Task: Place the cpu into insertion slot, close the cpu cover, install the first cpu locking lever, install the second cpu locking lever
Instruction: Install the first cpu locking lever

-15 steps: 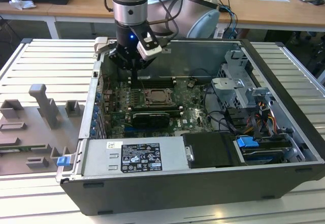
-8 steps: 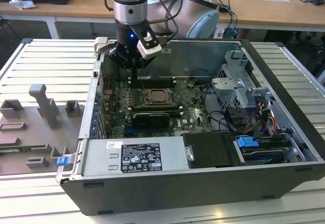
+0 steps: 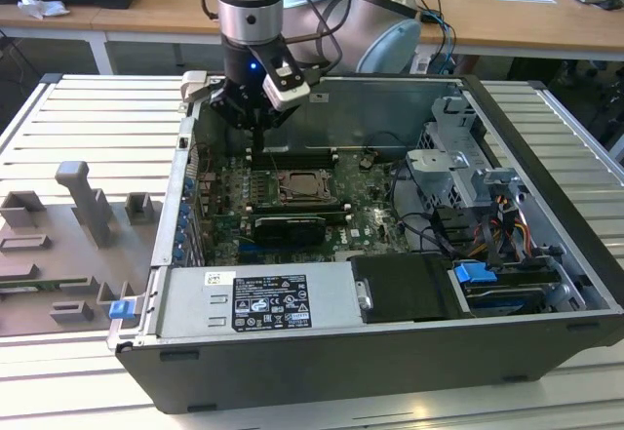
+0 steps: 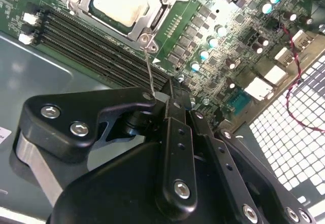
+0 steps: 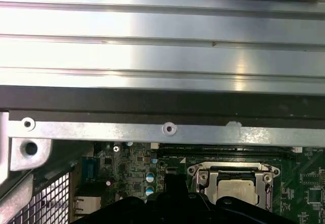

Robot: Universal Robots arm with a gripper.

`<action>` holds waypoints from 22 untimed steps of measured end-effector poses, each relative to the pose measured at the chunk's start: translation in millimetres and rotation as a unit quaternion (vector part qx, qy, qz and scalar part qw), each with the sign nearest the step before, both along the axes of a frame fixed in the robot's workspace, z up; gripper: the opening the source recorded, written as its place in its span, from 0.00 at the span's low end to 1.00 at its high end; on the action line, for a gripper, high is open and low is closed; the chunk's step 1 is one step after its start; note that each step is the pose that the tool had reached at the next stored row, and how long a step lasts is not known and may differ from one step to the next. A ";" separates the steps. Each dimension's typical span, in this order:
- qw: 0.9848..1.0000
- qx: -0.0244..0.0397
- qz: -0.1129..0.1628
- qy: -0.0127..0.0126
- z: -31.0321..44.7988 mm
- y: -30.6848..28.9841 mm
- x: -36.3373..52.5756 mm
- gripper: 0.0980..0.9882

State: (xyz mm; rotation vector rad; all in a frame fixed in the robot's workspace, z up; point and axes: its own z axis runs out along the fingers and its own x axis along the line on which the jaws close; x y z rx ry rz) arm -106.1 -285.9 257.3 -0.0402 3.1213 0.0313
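The small square silver-beige cpu point(image 4: 122, 0) lies seated in the silver-rimmed insertion slot point(image 3: 297, 188), midway across the green circuit board point(image 4: 177, 5). The thin windowed metal cpu cover point(image 4: 162, 8) looks folded down around it. The black claw point(image 4: 165, 89) hangs over the long black memory slots point(image 4: 96, 49) near the far wall of the open grey computer case point(image 3: 390, 108), touching or just beside a thin wire locking lever point(image 4: 148, 69). Whether it is clenched on the lever I cannot tell. The lever looks stiff, springy and slippery, and is probably best taken near its free end.
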 end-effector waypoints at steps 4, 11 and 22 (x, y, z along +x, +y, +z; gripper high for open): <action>1.000 0.000 0.000 0.000 -0.1 0.3 6.3 0.01; 1.000 0.000 0.000 0.000 -1.3 0.3 20.3 0.01; 1.000 0.000 0.000 0.000 -3.5 0.3 32.6 0.01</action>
